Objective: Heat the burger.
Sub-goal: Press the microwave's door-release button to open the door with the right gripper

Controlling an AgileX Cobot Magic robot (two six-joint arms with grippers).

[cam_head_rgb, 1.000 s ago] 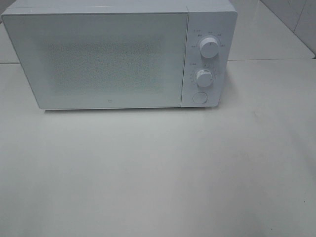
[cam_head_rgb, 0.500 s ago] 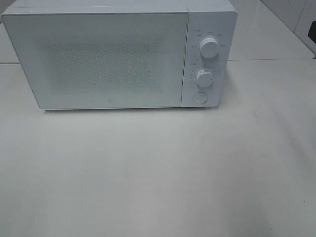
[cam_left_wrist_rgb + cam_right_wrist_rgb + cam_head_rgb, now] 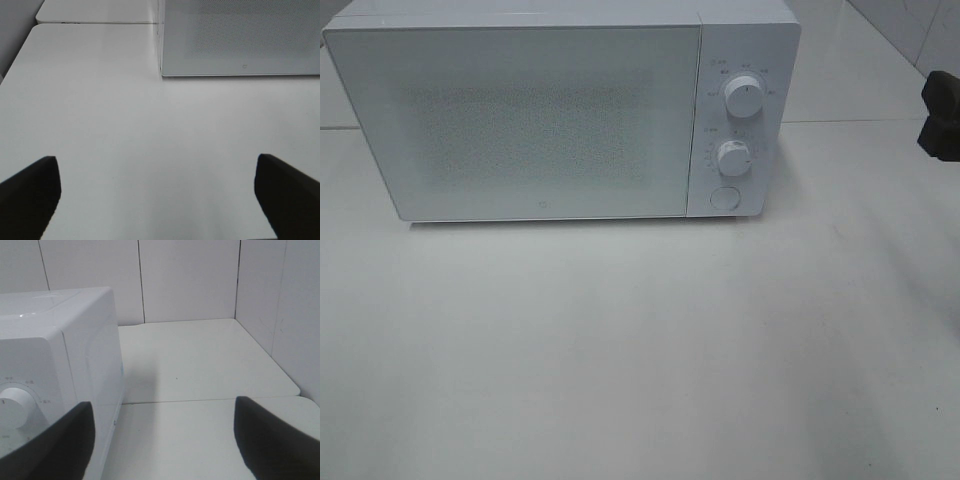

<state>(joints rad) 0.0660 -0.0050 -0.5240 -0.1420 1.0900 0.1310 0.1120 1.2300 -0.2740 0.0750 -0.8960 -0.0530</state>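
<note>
The burger is out of view in every frame. A white microwave [image 3: 540, 120] stands at the back of the table with its door shut; the same microwave shows in the left wrist view [image 3: 240, 37] and the right wrist view [image 3: 55, 370]. My left gripper [image 3: 156, 165] hangs open over bare table in front of the microwave's left corner, holding nothing. My right gripper [image 3: 164, 407] is open and empty to the right of the microwave. In the exterior view only a dark part of the right gripper [image 3: 940, 115] shows at the right edge.
The microwave's control panel carries an upper knob [image 3: 744, 99], a lower knob [image 3: 732, 156] and a round button [image 3: 724, 197]. A white tabletop [image 3: 640, 340] spreads in front. Tiled walls [image 3: 190, 280] close off the back and the right side.
The right gripper has moved into the exterior view at the right edge, farther in than half a second ago. The microwave has not moved.
</note>
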